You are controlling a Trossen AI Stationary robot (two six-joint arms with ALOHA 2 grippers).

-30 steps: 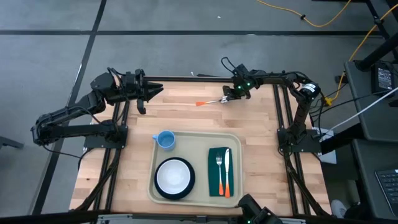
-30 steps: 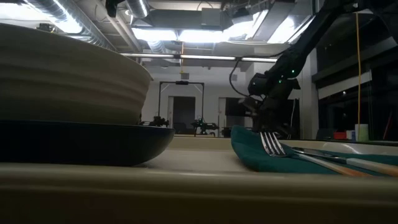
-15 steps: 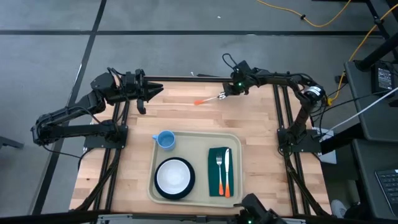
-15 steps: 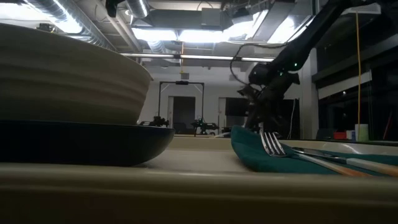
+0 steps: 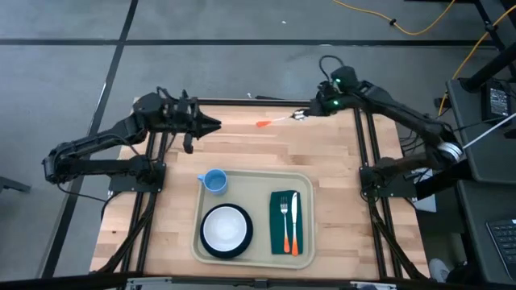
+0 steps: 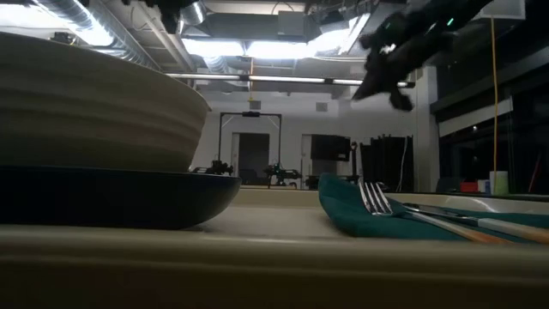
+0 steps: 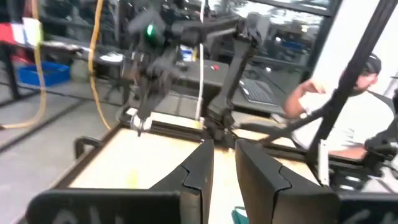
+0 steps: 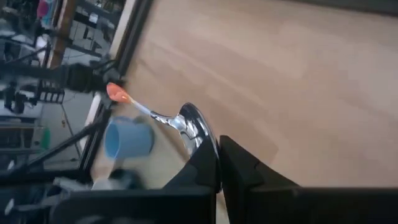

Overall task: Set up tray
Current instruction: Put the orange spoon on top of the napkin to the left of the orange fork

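Table (image 5: 242, 153): tray (image 5: 250, 181) (plate (image 5: 226, 229), napkin (image 5: 289, 222))

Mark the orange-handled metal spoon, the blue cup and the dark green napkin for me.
Orange-handled metal spoon (image 5: 278, 119): high view, mid-shaft.
Blue cup (image 5: 214, 181): high view, its open mouth.
Dark green napkin (image 5: 276, 225): high view, bare cloth beside the fork.

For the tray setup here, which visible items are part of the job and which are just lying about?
Part of the job:
- tray
- blue cup
- bowl on dark plate
- green napkin with fork and knife
- spoon, held by the right gripper

Lying about:
- yellow cable on the floor
- left gripper, holding nothing
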